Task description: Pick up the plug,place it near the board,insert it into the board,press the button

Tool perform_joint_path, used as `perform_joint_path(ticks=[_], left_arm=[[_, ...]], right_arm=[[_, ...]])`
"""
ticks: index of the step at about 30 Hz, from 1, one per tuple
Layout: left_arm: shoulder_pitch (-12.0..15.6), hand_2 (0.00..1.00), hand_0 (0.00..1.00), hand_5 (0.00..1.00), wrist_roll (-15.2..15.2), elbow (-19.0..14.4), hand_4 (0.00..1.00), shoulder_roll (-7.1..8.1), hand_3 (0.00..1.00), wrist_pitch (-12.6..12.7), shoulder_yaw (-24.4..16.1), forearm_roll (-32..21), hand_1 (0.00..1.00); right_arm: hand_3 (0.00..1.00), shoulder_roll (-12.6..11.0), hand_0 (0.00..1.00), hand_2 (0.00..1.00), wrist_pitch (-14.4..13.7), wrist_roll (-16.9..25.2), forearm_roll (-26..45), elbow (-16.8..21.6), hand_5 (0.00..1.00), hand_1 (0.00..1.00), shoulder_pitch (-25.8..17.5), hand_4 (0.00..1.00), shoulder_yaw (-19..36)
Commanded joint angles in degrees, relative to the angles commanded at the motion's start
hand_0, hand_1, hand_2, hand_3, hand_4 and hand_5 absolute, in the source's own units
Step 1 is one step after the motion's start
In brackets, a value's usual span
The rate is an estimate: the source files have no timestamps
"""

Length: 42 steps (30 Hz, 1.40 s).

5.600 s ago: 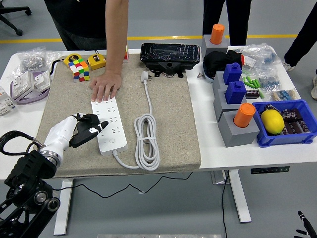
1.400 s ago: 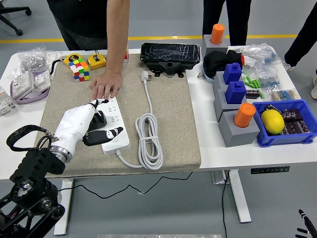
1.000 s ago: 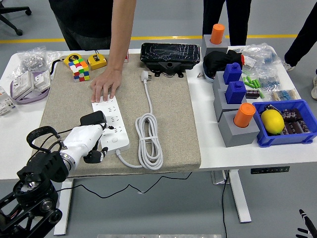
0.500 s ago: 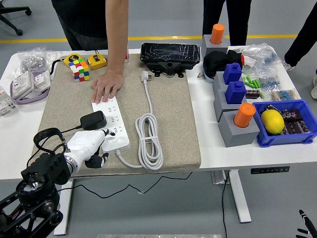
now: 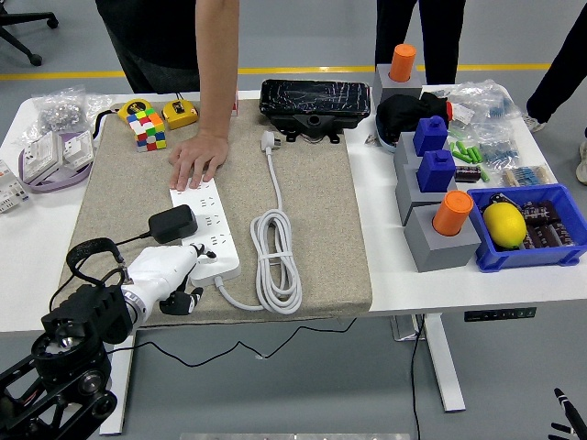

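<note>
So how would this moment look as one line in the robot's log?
plug: in power strip | left hand: at strip's near end | person's hand: steadying far end

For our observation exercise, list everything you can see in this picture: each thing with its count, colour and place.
power strip: 1, white, on the mat, left of centre
plug adapter: 1, black, at the strip's left edge
coiled cable: 1, white, mat centre
mat: 1, beige, on the table
puzzle cube: 1, multicoloured, mat's far left
tape measures: 2, yellow, beside the cube
black case: 1, far centre
grey blocks with pegs: 4, orange or blue pegs, right
bin: 1, blue, right edge
lemon: 1, yellow, in the bin
person's hand: 1, pressing the strip's far end
left hand: white, at the strip's near end
</note>
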Motion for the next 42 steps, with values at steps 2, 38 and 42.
perform_joint_path(ticks=[2,38,42], left_arm=[[-0.10,0.157,0.147,0.002,0.01,0.00,0.546,-0.03,0.799,-0.11,-0.06,0.04,0.053],[-0.66,0.155,0.147,0.002,-4.95,0.00,0.566,-1.22,0.741,3.82,-0.25,-3.40,0.051],[-0.33,0.152,0.148,0.002,-6.13,0.75,0.571,-1.65,0.651,4.95,-0.92,-5.17,0.049]], right_arm=[[0.768,-0.02,0.807,0.729,-0.02,-0.02,-0.07,0.00,0.998,0.749,0.02,0.998,0.13],[0.768,-0.07,0.807,0.729,-0.05,-0.04,-0.13,0.00,0.998,0.749,0.07,0.998,0.20],[0.769,0.00,0.807,0.729,-0.07,0.02,0.13,0.00,0.998,0.750,0.08,0.998,0.03]])
